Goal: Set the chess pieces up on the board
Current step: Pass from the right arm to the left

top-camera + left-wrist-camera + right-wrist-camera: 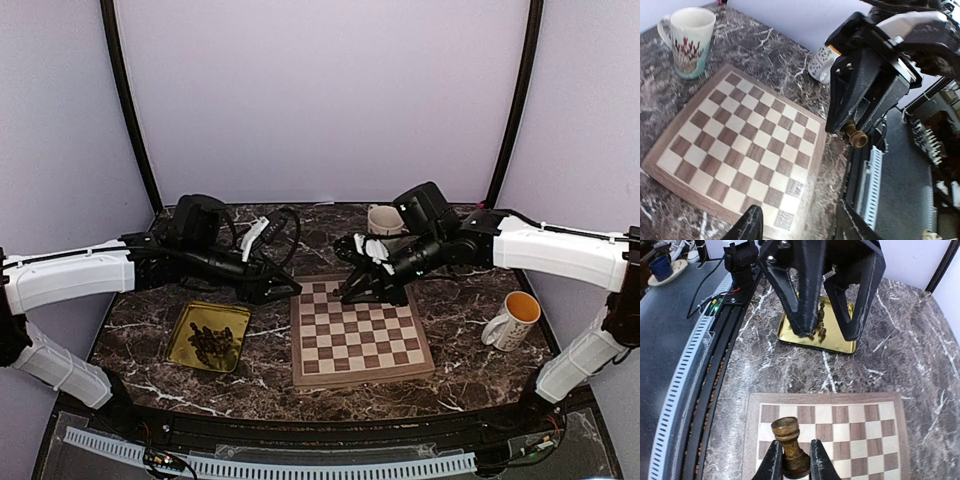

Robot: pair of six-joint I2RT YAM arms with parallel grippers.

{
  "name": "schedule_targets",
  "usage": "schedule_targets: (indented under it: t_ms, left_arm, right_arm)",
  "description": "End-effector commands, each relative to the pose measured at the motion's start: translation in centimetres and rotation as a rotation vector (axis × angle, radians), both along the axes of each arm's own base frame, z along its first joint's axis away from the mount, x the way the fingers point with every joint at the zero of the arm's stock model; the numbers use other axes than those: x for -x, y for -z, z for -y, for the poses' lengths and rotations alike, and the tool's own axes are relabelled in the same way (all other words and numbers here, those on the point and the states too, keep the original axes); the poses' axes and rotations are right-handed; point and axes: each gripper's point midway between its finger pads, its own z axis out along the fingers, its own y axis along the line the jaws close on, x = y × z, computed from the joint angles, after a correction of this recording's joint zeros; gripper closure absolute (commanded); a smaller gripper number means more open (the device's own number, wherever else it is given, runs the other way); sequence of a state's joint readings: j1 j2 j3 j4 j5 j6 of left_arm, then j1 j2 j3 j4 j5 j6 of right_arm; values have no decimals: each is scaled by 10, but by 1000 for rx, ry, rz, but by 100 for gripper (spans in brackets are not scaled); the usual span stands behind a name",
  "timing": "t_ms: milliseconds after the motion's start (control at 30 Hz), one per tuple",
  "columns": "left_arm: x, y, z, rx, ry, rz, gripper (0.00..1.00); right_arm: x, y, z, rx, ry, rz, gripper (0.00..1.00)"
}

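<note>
The board (360,335) lies mid-table with no pieces standing on its visible squares. The dark chess pieces (212,343) lie heaped in a gold tray (190,325) left of it. My right gripper (791,460) is shut on a brown rook (787,432), tilted over the board (860,430) near its far-left corner. The rook does not touch the board. My left gripper (827,332) hangs open and empty just left of that corner, between tray and board. The left wrist view shows the board (740,145) and the held rook (857,136).
A white mug with an orange inside (512,320) stands right of the board; it also shows in the left wrist view (687,40). A second white cup (383,218) stands at the back behind my right arm. Cables lie along the front edge.
</note>
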State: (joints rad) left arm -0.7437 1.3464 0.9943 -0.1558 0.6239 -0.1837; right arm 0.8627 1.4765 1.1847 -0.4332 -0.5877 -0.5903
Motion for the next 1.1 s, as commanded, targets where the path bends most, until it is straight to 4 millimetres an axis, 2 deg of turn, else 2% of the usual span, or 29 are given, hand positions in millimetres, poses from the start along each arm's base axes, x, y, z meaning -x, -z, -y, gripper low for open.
schedule_targets:
  t_ms: [0, 133, 233, 333, 500, 700, 800, 1067]
  left_arm:
    - [-14, -29, 24, 87, -65, 365, 49]
    - [4, -44, 44, 175, 6, 430, 48]
    - [16, -47, 58, 228, 46, 452, 47]
    - [20, -39, 71, 228, 84, 427, 47]
    - [27, -39, 95, 241, 160, 397, 45]
    - [26, -34, 106, 245, 168, 385, 43]
    - [24, -31, 109, 239, 165, 368, 48]
    - [23, -22, 115, 221, 185, 332, 72]
  right_arm:
    - [18, 7, 13, -54, -30, -286, 91]
    - [12, 6, 24, -116, -13, -421, 91]
    - [5, 4, 29, -162, 2, -485, 91]
    - [2, 5, 30, -160, 3, -502, 90]
    - [1, 3, 29, -160, -1, -503, 88]
    - [2, 4, 30, -161, 3, -499, 87]
    - [3, 4, 31, -162, 5, -497, 87]
    - [3, 5, 32, -163, 7, -491, 87]
